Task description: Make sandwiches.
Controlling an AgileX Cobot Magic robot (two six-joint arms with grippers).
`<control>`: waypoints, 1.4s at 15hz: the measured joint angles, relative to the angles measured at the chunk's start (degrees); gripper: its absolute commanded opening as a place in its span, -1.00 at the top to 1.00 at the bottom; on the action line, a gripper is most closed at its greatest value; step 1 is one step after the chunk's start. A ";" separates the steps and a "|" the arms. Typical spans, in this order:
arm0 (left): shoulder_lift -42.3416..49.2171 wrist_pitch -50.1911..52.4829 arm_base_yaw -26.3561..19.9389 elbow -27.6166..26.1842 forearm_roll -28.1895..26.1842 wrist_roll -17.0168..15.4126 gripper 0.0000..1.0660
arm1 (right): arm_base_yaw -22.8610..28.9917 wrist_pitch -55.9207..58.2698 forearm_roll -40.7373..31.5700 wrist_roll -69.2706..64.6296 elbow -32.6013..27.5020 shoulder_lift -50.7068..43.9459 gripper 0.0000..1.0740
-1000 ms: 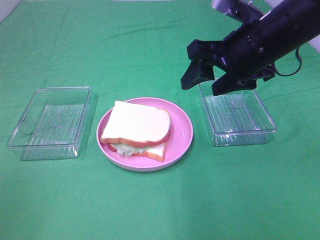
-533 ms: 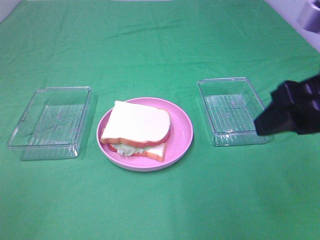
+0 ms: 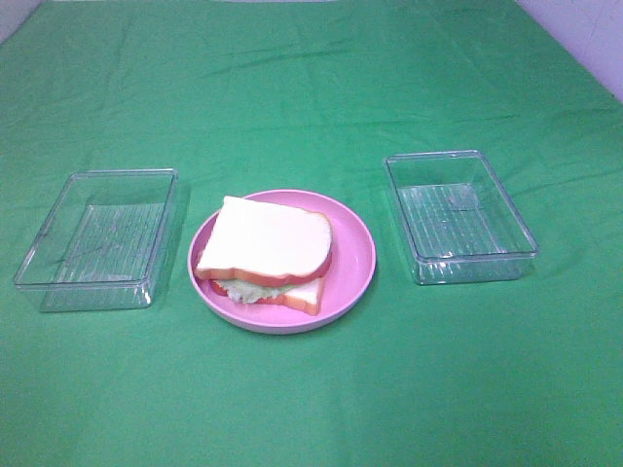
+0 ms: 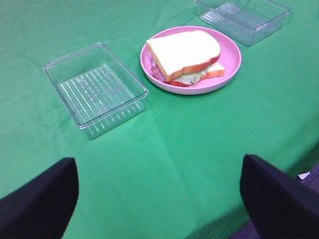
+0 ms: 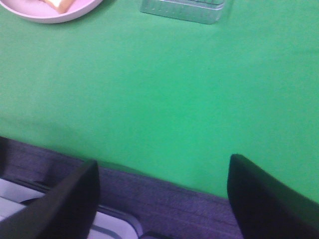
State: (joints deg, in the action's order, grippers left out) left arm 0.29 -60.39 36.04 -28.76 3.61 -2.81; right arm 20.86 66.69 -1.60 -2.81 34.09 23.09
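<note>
The high camera looks down on the worktop (image 3: 311,409); both wrist cameras view it obliquely (from its edge), sharing the plate (image 3: 355,255).

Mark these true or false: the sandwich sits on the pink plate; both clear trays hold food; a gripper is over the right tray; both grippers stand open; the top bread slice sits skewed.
1. The sandwich sits on the pink plate. True.
2. Both clear trays hold food. False: the left tray and right tray are empty.
3. A gripper is over the right tray. False: no arm shows in the high view.
4. Both grippers are open. True: left gripper, right gripper.
5. The top bread slice sits skewed. True.
</note>
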 measured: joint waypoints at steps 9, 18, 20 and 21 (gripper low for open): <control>0.00 0.00 0.00 0.00 -3.61 4.01 -0.56 | 0.00 0.80 0.69 6.19 -2.64 -22.92 -0.27; 0.00 0.00 0.00 0.00 -4.07 4.70 -0.56 | 0.00 -5.10 -2.86 9.28 -5.16 -23.26 -0.27; 0.00 0.00 0.00 0.00 -4.07 4.70 -0.56 | 0.00 -5.10 -2.86 9.28 -5.16 -23.20 -0.27; 0.00 0.00 -0.17 0.00 -4.07 4.70 -0.56 | 0.00 -5.10 -2.86 9.28 -5.16 -23.20 -0.27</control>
State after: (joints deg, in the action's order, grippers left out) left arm 0.29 -60.39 35.87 -28.76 -0.46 1.89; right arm 20.86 61.59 -4.47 6.47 28.93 -0.11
